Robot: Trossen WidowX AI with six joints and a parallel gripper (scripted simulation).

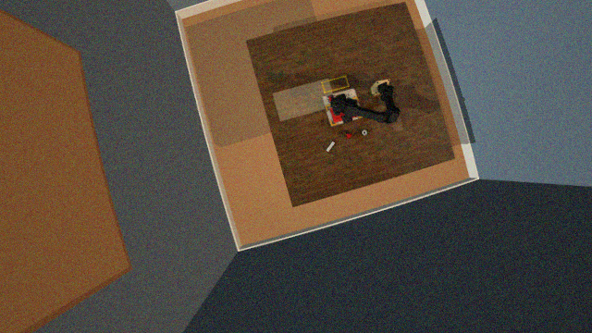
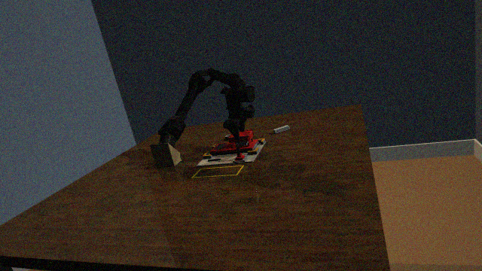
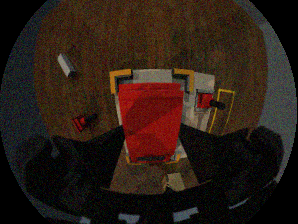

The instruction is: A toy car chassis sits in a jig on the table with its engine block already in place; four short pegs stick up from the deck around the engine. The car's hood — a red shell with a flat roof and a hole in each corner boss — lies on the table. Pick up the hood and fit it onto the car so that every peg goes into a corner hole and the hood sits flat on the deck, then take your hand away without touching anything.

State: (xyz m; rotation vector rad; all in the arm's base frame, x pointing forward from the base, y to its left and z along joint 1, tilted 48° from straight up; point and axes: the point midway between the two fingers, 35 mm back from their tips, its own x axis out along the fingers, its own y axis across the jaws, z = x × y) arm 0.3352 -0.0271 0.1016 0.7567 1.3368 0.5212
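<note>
The red hood is held roof up between the fingers of my gripper. The gripper is shut on its two sides. The red chassis sits in the white jig with orange corner brackets. The hood is over the chassis, low near the deck, and lines up roughly with the jig in the wrist view. The hood and fingers hide the engine block, the pegs and the corner holes, so I cannot tell whether the hood touches the deck or any peg is in a hole.
A red piece with a black stem stands beside the chassis. Another red piece, a white ring and a white bar lie on the other side. A yellow outline lies beside the jig.
</note>
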